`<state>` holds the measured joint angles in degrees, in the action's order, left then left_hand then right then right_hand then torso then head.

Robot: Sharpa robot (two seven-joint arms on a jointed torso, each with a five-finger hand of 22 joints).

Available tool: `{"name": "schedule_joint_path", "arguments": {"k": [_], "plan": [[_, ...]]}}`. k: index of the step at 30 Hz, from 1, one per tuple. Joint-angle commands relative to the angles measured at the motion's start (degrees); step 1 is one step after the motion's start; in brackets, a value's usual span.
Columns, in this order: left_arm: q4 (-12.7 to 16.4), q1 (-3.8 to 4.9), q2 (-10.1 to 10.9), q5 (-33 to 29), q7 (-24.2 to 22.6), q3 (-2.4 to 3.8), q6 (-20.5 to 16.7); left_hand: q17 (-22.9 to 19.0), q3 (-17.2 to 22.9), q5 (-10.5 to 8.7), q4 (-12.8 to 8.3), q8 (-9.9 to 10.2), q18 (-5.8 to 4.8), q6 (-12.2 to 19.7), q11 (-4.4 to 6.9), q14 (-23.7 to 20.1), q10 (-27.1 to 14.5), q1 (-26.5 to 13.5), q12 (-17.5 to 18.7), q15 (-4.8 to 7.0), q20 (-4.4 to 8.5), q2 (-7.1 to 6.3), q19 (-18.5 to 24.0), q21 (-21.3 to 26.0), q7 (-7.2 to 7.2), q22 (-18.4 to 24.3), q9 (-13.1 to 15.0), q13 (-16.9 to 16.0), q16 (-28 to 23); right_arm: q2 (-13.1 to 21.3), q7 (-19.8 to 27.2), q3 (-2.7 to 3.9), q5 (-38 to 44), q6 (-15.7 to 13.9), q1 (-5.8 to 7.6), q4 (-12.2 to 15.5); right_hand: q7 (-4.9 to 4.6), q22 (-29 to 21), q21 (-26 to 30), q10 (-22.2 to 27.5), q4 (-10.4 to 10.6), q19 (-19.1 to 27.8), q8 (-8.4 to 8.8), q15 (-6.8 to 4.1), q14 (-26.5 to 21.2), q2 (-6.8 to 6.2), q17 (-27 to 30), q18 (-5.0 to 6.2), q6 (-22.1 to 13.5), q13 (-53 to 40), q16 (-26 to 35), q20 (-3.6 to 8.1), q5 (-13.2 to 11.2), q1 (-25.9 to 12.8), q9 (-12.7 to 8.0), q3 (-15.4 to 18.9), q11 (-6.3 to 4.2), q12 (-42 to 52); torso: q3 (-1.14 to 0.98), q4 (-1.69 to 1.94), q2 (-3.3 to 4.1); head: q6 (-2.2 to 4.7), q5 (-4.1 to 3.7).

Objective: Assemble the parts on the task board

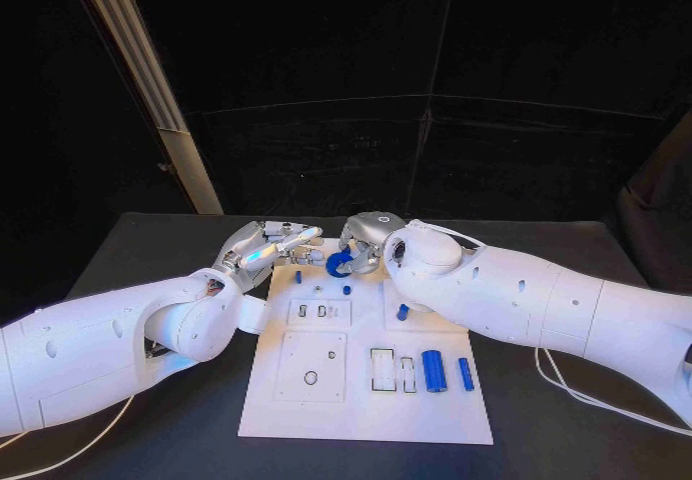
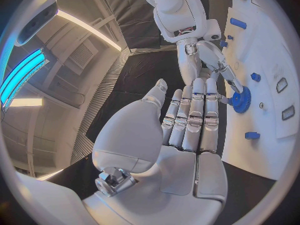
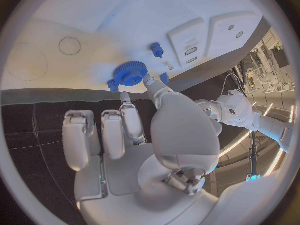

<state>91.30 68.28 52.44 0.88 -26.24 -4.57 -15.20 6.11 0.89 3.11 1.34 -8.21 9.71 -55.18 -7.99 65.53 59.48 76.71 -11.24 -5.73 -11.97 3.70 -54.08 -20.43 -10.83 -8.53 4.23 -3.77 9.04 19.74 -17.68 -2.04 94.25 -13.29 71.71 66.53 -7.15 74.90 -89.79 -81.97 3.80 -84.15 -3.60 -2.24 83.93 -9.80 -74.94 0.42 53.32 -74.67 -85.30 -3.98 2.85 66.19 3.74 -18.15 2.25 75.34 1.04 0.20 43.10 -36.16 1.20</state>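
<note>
Overhead, in the head view, the right hand (image 1: pixel 369 240) sat just above the middle of the frame, at the far end of the task board (image 1: pixel 368 415), pinching a blue gear (image 1: pixel 340 263) that was just inside the board's upper edge. The left hand (image 1: pixel 268 247) lay just left of it, fingers stretched out toward the gear and holding nothing. Lower on the board, toward the lower right of the frame, a blue cylinder (image 1: pixel 433 370) and a thinner blue pin (image 1: pixel 466 373) lay side by side next to two rectangular slots. Small blue parts (image 1: pixel 346 289) stood near the board's middle. The black table (image 1: pixel 144 250) carried the board, with dark curtains behind and a pale beam running up the upper left.

From the left wrist view, the left hand (image 2: pixel 187 125) filled the centre, its fingers (image 2: pixel 199 112) straight and pressed side by side, grasping nothing. At the right, the right hand (image 2: pixel 215 65) held the blue gear (image 2: pixel 241 99) by its fingertips over the white task board (image 2: pixel 262 150).

From the right wrist view, the right hand (image 3: pixel 134 135) rose from the bottom, thumb and one finger pinching the blue gear (image 3: pixel 130 73) at the board's edge, the other fingers curled loosely apart. Small blue parts (image 3: pixel 156 49) stood on the task board (image 3: pixel 112 20) above.
</note>
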Motion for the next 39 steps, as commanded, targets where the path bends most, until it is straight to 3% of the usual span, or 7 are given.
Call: {"name": "schedule_joint_path", "arguments": {"k": [1,6,14,24,30,35,39], "plan": [[0.1,0.1,0.0,0.2,0.1,0.05,0.8,0.0,-0.1,0.19,-0.4,0.2,0.69,-0.3,-0.35,0.0,0.2,0.3,0.2,-0.24,-0.11,0.34,0.2,0.1,-0.29,0.1,-0.1,0.1,-0.4,0.0,-0.3,0.01,0.2,1.6,0.13,0.0,-0.12,15.1,-0.2,0.3,0.4,-5.9,0.06,0.27,3.8,-0.68,-4.8,-0.42,-0.4,0.0,0.1,-0.41,-0.1,0.1,0.0,0.0,0.16,-0.1,-0.01,0.02,0.01,-0.01,0.0],[0.1,0.1,0.0,0.2,0.1,0.05,0.7,0.0,-0.1,0.18,-0.6,0.3,0.68,-0.3,-0.37,0.0,0.3,0.3,0.3,-0.26,-0.12,0.38,0.3,0.1,-0.3,0.1,-0.1,0.1,-0.5,0.7,0.2,0.01,-0.7,0.7,0.13,0.5,-0.07,15.1,-0.2,0.2,1.7,-5.9,-0.12,0.27,3.8,-0.73,-4.8,-0.42,-0.3,-0.2,0.1,-0.43,-0.1,-0.1,0.1,0.2,0.12,0.0,0.0,-0.01,-0.03,0.08,-0.01],[0.3,0.1,0.4,0.2,0.1,0.05,0.8,0.0,-0.1,0.18,-0.6,0.3,0.68,-0.3,-0.37,0.0,0.3,0.3,0.3,-0.26,-0.12,0.38,0.3,0.1,-0.3,0.1,-0.1,0.1,-0.5,8.0,9.9,0.0,-9.0,-9.9,0.04,5.9,-0.03,14.7,0.0,0.5,1.8,-5.6,-0.16,0.28,3.5,0.89,-3.9,-0.33,0.3,0.2,0.7,-0.5,0.7,1.9,0.2,-1.5,0.08,-0.4,-0.06,-0.34,-0.21,0.28,-0.02],[0.3,0.09,0.8,0.2,-0.1,0.04,0.9,0.0,-0.1,0.18,-0.6,0.3,0.68,-0.2,-0.38,0.0,0.3,0.3,0.4,-0.26,-0.13,0.38,0.3,0.1,-0.3,0.2,-0.1,0.1,-0.5,22.8,23.8,-0.01,-27.1,-5.1,0.15,12.1,0.03,13.4,0.6,0.8,-2.6,-4.8,-0.23,0.25,3.7,-0.53,-4.7,-0.01,1.4,0.4,0.4,-0.48,0.2,6.4,0.2,-2.7,-0.01,-0.7,-0.26,-1.7,-0.79,0.64,0.19],[0.1,0.08,0.5,0.2,-0.2,0.03,1.1,0.0,-0.1,0.18,-0.6,0.3,0.68,-0.2,-0.38,0.0,0.3,0.3,0.4,-0.26,-0.13,0.38,0.3,0.1,-0.3,0.2,-0.1,0.1,-0.5,26.6,25.8,-0.02,-28.1,-4.2,0.15,11.1,0.04,13.4,0.6,0.8,-2.9,-4.8,-0.16,0.26,3.8,-0.98,-4.9,-0.02,1.4,0.4,0.3,-0.49,0.1,6.3,0.2,-2.3,0.0,-0.7,-0.66,-1.92,-0.8,0.85,0.31],[-0.4,0.04,0.2,0.2,-0.2,0.03,1.2,0.0,-0.1,0.18,-0.6,0.3,0.68,-0.2,-0.38,0.0,0.3,0.3,0.4,-0.26,-0.13,0.38,0.3,0.1,-0.3,0.2,-0.1,0.1,-0.5,27.5,26.3,-0.04,-28.3,-3.4,0.09,9.0,0.0,13.4,0.6,0.8,-3.0,-4.8,-0.04,0.27,3.8,-1.2,-5.0,-0.02,1.2,0.4,0.3,-0.49,0.1,6.2,0.1,-2.0,0.02,-0.7,-0.62,-1.92,-0.69,0.8,0.13],[-0.7,0.01,0.0,0.2,-0.2,0.02,1.2,0.0,-0.1,0.19,-0.7,0.3,0.68,-0.3,-0.37,0.0,0.3,0.4,0.4,-0.27,-0.13,0.4,0.3,0.1,-0.27,0.2,-0.1,0.1,-0.6,27.2,26.4,-0.05,-28.3,-3.0,0.03,7.2,-0.06,13.4,0.6,0.8,-3.1,-4.8,0.08,0.29,3.8,-1.21,-5.0,-0.01,0.7,0.4,0.3,-0.5,0.1,6.2,0.1,-1.8,0.07,-0.8,-0.98,-2.07,-0.67,0.71,0.18]]}}
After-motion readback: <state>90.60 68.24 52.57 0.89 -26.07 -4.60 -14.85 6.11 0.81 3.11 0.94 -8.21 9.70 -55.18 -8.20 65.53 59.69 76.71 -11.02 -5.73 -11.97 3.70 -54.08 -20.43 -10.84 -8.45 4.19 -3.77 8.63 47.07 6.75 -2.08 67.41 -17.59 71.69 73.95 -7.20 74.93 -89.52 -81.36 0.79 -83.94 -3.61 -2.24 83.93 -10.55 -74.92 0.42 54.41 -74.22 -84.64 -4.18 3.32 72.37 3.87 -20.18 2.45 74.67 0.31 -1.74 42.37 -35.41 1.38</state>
